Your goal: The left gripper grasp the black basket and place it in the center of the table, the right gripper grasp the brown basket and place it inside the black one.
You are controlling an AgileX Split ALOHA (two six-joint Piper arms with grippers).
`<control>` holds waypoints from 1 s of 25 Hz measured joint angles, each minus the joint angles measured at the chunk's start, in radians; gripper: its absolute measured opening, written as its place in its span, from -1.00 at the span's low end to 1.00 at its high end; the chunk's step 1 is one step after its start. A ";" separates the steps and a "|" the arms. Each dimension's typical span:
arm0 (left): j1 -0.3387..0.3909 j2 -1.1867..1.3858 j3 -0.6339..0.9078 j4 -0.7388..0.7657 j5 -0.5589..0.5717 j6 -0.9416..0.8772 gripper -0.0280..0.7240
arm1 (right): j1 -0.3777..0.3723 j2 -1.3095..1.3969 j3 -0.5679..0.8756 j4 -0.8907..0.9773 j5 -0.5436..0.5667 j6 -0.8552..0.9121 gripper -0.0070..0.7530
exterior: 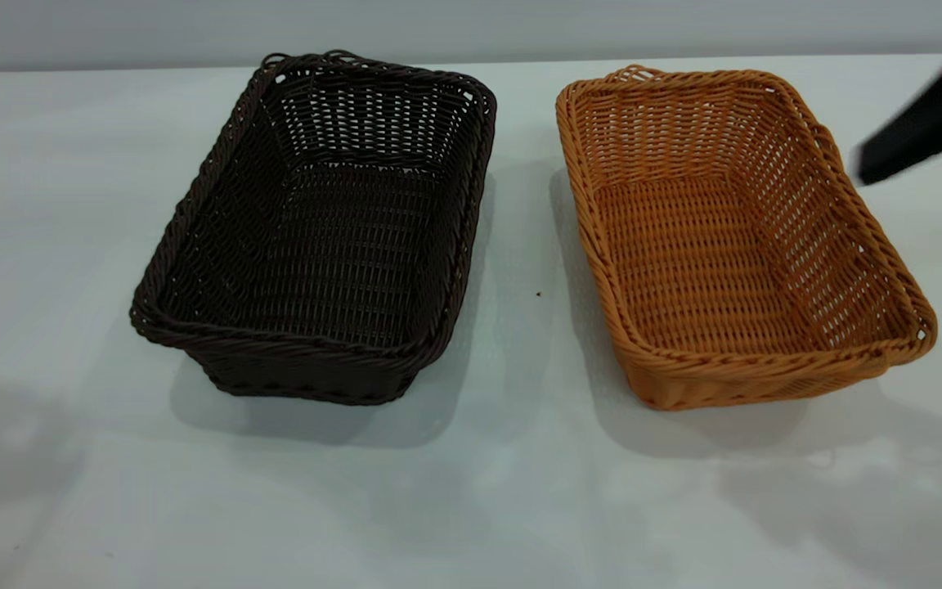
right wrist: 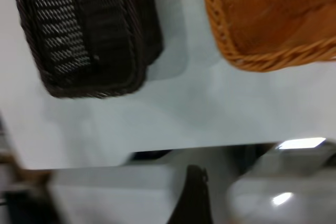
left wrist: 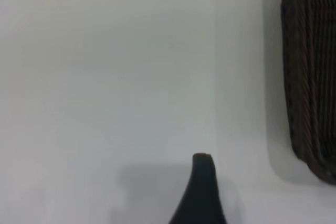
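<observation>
The black basket [exterior: 320, 237] stands upright on the white table [exterior: 471, 491], left of the middle. The brown basket [exterior: 733, 237] stands upright to its right, a gap of bare table between them. My right gripper [exterior: 912, 221] comes in blurred from the right edge, just beside the brown basket's right rim, with its two black fingers apart and empty. My left gripper [left wrist: 260, 182] is out of the exterior view. Its wrist view shows one black finger [left wrist: 202, 192] over bare table, with the black basket's side [left wrist: 312, 77] a short way off. The right wrist view shows both baskets [right wrist: 89, 30] [right wrist: 273, 19].
The table's back edge meets a grey wall [exterior: 471, 29]. In the right wrist view the table's edge [right wrist: 157, 150] and blurred grey shapes beyond it show past the finger [right wrist: 193, 198].
</observation>
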 joint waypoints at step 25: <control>0.000 0.294 -0.103 -0.078 -0.133 -0.030 0.63 | 0.212 0.762 -0.186 0.720 -0.330 0.016 0.53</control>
